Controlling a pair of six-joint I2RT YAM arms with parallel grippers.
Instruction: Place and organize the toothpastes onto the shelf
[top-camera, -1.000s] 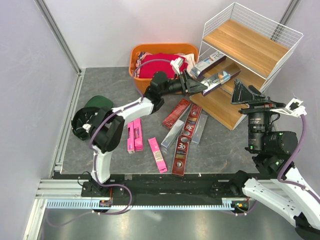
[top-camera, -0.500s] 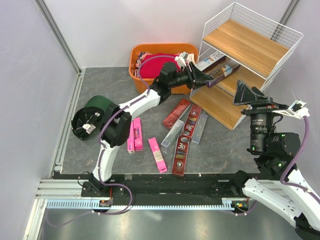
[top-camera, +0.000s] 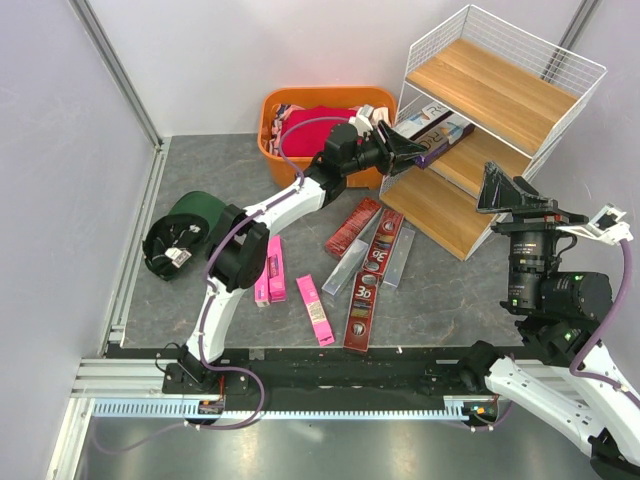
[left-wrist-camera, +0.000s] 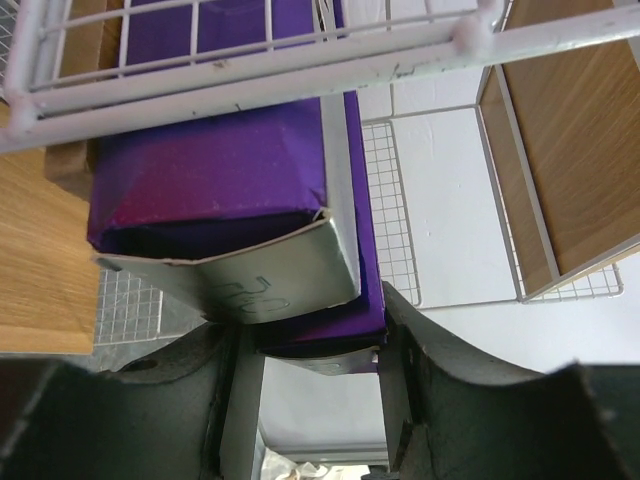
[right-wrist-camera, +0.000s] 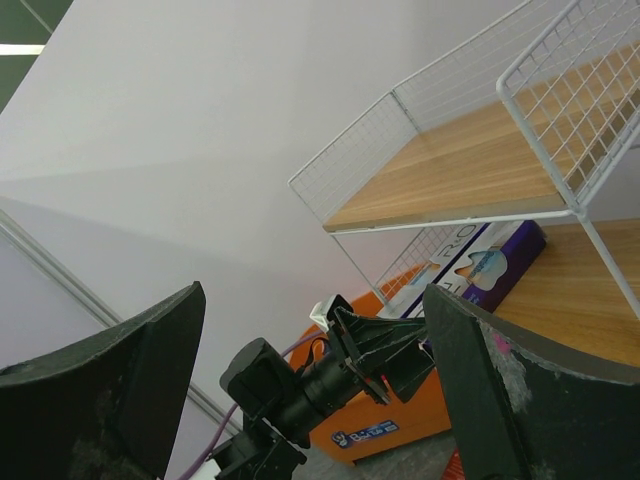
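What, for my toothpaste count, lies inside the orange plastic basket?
Folded red cloth shows in the basket; the left arm covers its right part, and anything underneath is hidden.

Bright, even, diffuse light, soft shadows; top view sharp, left fingers (left-wrist-camera: 430, 400) blurry up close.

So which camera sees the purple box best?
The left wrist view: the purple box fills it, pinched between the left fingers. The top view shows it small, poking into the shelf; the right wrist view shows it far off, on the middle board.
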